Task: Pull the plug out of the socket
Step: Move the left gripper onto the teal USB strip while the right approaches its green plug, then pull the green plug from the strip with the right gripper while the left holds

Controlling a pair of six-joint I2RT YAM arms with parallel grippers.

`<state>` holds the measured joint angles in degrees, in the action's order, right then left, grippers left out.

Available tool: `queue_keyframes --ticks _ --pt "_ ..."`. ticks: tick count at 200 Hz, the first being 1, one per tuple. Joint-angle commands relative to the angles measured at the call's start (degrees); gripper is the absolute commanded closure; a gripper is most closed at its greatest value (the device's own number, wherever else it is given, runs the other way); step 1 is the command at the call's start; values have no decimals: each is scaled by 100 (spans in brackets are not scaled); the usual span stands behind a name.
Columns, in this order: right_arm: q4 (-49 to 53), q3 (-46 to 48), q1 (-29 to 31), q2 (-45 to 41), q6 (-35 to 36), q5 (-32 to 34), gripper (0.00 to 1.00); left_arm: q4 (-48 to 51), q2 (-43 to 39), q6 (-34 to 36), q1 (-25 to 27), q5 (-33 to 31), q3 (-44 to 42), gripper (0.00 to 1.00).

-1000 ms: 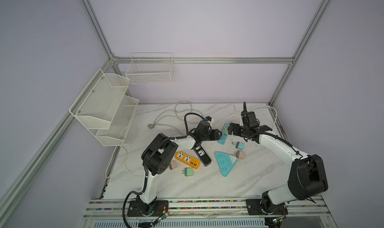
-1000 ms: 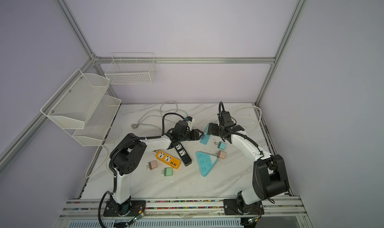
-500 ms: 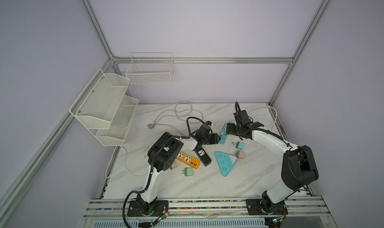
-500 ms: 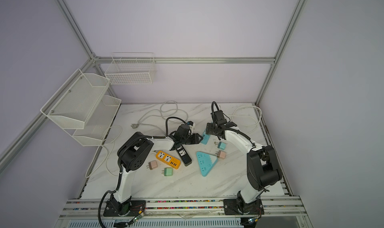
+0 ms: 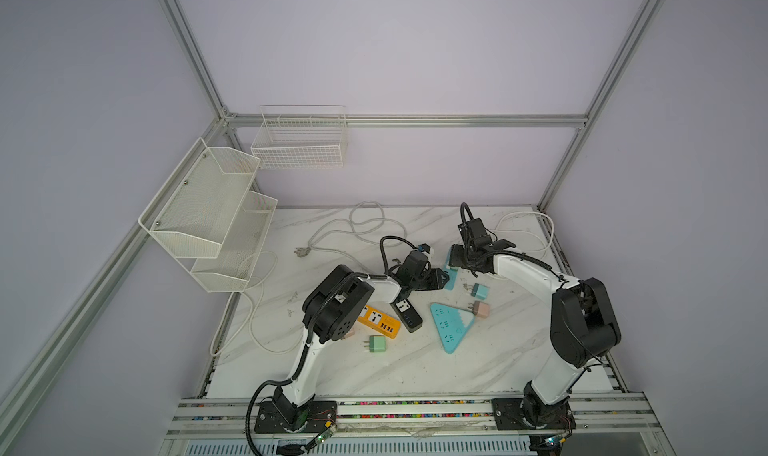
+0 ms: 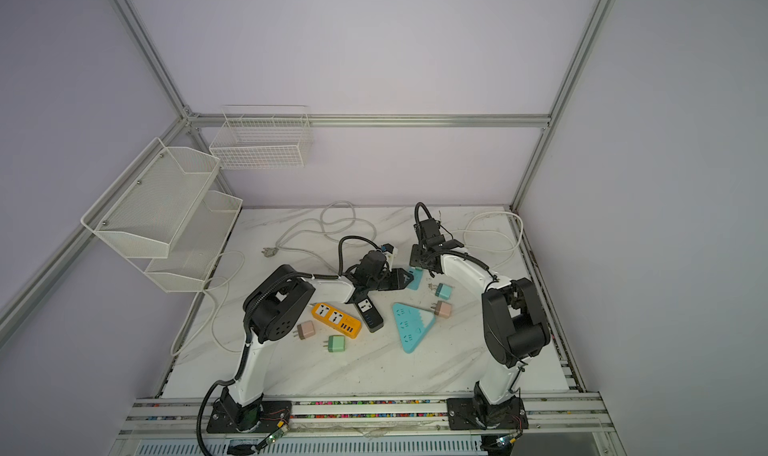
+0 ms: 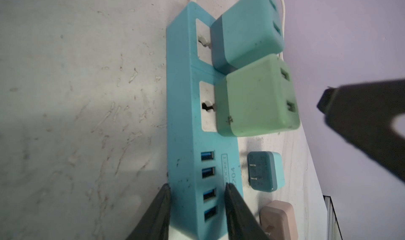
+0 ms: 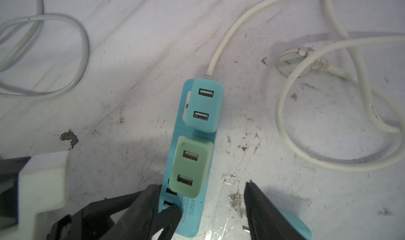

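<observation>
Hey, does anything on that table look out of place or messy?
Several adapters lie unplugged on their sides, prongs bare, like the pink adapter beside the triangular strip. The tabletop is scuffed, with a dark blotch.

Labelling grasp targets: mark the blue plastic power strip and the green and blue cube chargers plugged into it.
blue plastic power strip (image 8: 195, 214): right wrist view, printed top face.
green cube charger (image 8: 187, 168): right wrist view, between USB ports.
blue cube charger (image 8: 203, 104): right wrist view, between USB ports.
</observation>
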<state>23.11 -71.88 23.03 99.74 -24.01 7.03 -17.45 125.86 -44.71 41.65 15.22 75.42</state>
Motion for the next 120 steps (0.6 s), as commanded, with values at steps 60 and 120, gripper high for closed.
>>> queue_keyframes --ticks 60,120 --pt "-8 -337 111 566 -393 326 45 598 148 -97 89 -274 219 62" --pt "-188 -345 141 834 -477 273 54 723 184 -143 107 -336 186 62"
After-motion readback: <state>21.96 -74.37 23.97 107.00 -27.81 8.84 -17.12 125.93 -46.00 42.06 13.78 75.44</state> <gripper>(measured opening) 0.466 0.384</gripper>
